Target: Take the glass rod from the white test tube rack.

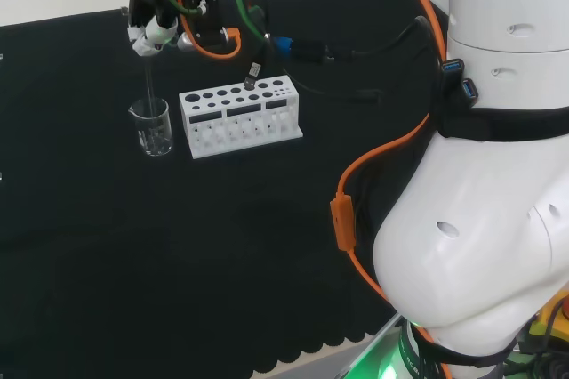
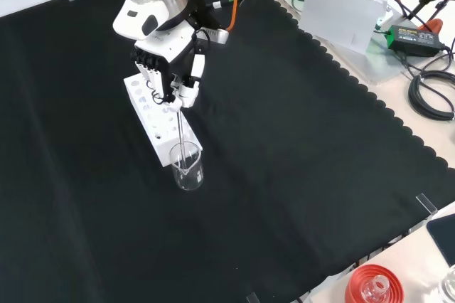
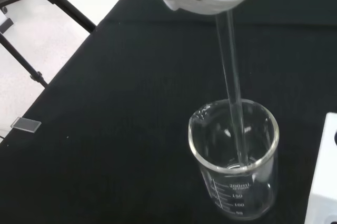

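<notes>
hand (image 2: 170, 75) upper left of front view, fingers pinching glass rod (image 3: 231, 92) | rod tip inside beaker (image 3: 234, 166) | rack (image 1: 240, 119) just beside

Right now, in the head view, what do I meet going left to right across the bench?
Glass beaker with the glass rod dipping into it from the hand above → white test tube rack → the arm's own large white links.
</notes>
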`<state>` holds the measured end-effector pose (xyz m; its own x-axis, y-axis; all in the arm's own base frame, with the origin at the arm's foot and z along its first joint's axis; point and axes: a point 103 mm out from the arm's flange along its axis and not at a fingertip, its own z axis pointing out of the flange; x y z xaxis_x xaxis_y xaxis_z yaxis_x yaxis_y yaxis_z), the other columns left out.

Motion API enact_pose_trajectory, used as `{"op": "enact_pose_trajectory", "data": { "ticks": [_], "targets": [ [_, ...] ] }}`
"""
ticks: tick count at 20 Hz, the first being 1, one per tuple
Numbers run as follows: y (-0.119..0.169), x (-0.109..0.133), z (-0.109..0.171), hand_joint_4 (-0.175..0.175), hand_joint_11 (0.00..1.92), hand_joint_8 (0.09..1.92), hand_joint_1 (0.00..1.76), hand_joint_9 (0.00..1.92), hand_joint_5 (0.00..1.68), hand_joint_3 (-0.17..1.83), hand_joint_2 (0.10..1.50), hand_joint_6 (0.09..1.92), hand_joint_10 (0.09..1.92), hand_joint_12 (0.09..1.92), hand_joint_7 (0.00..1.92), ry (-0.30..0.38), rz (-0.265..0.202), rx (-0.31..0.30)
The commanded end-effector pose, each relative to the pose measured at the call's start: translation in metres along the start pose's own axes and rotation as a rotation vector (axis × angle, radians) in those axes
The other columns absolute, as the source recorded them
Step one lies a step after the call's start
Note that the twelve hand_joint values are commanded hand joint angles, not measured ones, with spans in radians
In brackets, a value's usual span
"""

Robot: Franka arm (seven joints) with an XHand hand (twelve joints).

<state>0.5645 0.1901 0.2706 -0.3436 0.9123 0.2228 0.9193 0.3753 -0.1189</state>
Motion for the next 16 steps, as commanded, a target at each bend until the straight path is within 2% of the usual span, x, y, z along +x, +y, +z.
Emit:
{"op": "enact_pose_trajectory", "data": {
  "ticks": [1,16],
  "targets": [
    [-0.0012,-0.0005,-0.0019,-0.175,1.57,0.57,1.32,1.76,1.18,0.08,0.95,0.42,0.37,0.64,1.39,-0.002,-0.004,-0.002],
    [-0.0004,0.0001,-0.0014,-0.175,1.57,0.57,1.32,1.76,1.18,0.07,0.96,0.42,0.37,0.64,1.39,0.005,0.0,-0.001]
  ]
}}
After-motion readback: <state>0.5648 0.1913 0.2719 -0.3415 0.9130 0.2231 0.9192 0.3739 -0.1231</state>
